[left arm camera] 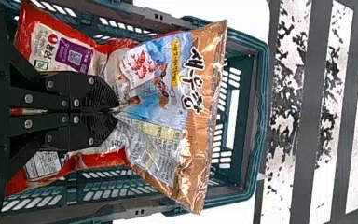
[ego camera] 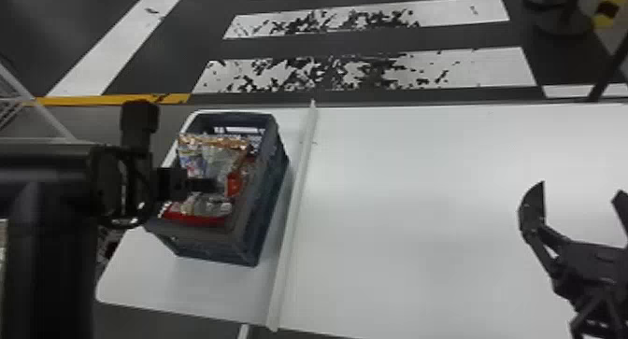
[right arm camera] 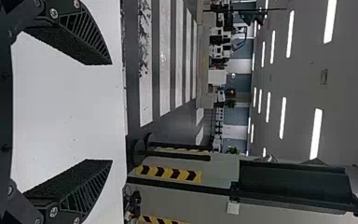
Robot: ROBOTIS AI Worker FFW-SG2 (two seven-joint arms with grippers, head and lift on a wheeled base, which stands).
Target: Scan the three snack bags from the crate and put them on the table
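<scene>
Pinching the orange-and-blue snack bag [left arm camera: 177, 88] between its two closed-in black fingers, the left claw [ego camera: 212, 185] reached over the blue-green crate [ego camera: 210, 249], where that bag stood tilted up in the opening with red snack bags [left arm camera: 58, 44] beneath and beside it. The crate sat at the left end of the white counter [ego camera: 420, 221], just beside a raised pale strip [ego camera: 299, 184] that ran across the surface. Well apart, over the counter's right side, the right claw [ego camera: 581, 188] hung spread wide with nothing between its fingers.
</scene>
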